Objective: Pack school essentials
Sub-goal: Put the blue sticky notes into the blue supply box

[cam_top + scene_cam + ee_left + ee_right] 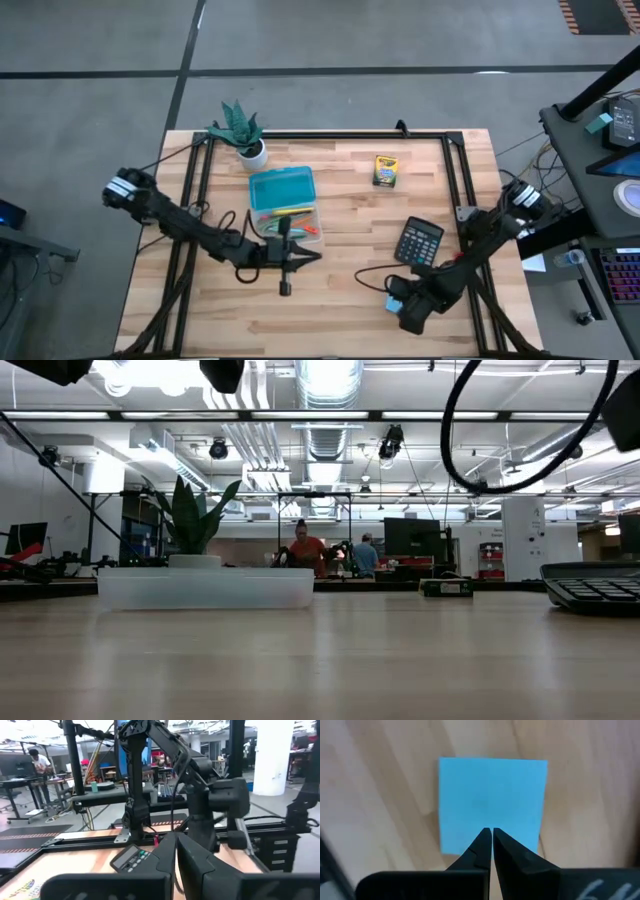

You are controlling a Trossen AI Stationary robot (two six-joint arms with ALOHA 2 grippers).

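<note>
The square blue sticky pad (492, 800) lies flat on the wooden table, near its front right (395, 301). My right gripper (492, 833) is shut and points down over the pad, close to one edge. My left gripper (176, 851) is shut and empty. It hovers level just in front of the open pencil case (288, 222), whose clear tray holds coloured pencils and pens and whose blue lid (281, 186) lies open behind. The yellow-green crayon box (385, 170) lies flat farther back. Scissors are not visible. My right gripper has its shut fingertips (482, 840) over the sticky pad's edge part (470, 840), coming from above and pointing down. I cannot tell whether they touch the pad. The pad stays flat on the table.
A dark calculator (420, 241) lies just behind my right gripper. A small potted plant (242, 133) stands at the far left corner. A black frame rail (330, 135) runs round the table. Bare wood (340, 300) lies between the two grippers. People (305, 550) stand far off in the room.
</note>
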